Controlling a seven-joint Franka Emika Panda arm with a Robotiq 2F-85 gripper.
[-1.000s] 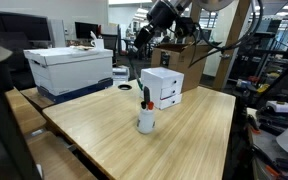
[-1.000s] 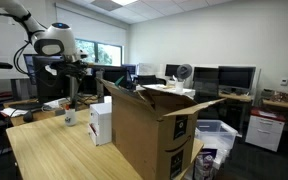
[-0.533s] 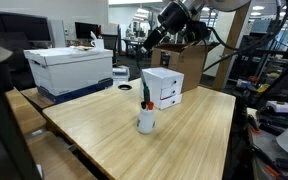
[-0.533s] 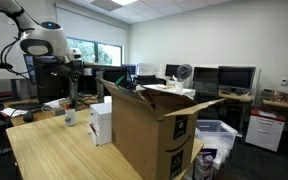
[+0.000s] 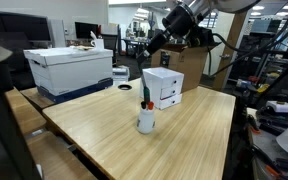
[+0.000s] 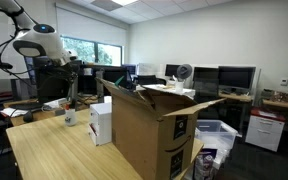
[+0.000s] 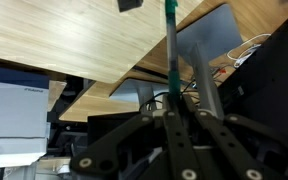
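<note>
End effector (image 5: 147, 47) clamped shut on green marker (image 7: 170, 40), high over surface (image 5: 189, 140), 12 o'clock from white cup (image 5: 146, 122).

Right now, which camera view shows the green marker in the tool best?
The wrist view: the green marker stands close and sharp in the shut tool. In both exterior views it is too small to make out.

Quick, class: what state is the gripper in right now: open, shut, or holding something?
Gripper: shut on a thin green marker.
</note>
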